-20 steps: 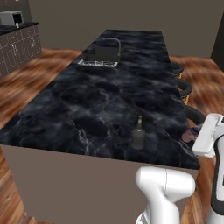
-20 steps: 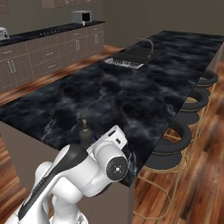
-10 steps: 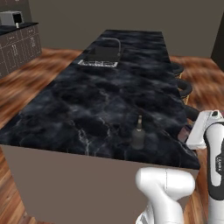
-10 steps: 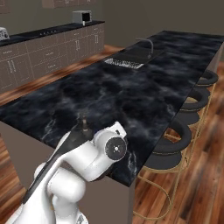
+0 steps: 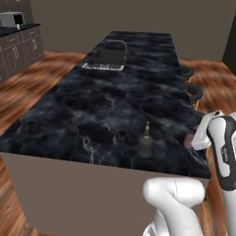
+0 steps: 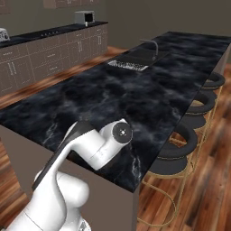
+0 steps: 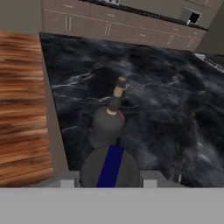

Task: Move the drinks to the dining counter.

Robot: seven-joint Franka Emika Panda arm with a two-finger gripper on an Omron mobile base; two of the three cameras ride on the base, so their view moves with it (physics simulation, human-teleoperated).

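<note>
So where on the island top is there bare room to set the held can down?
Bare marble runs from the bottle to the sink, and left of the bottle to the dining counter edge. It is crowded at the near corner, around the bottle beside the gripper.

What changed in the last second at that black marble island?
The white arm rose and swung further over the black marble counter. The gripper stays closed on the small purple-blue can, and the dark round-bodied glass bottle hasn't moved.

Glossy white rounded arm (image 6: 85, 149) links with dark grey-black joint bands; a round grey cap with a small centre dot closes one joint (image 6: 122, 131).
</note>
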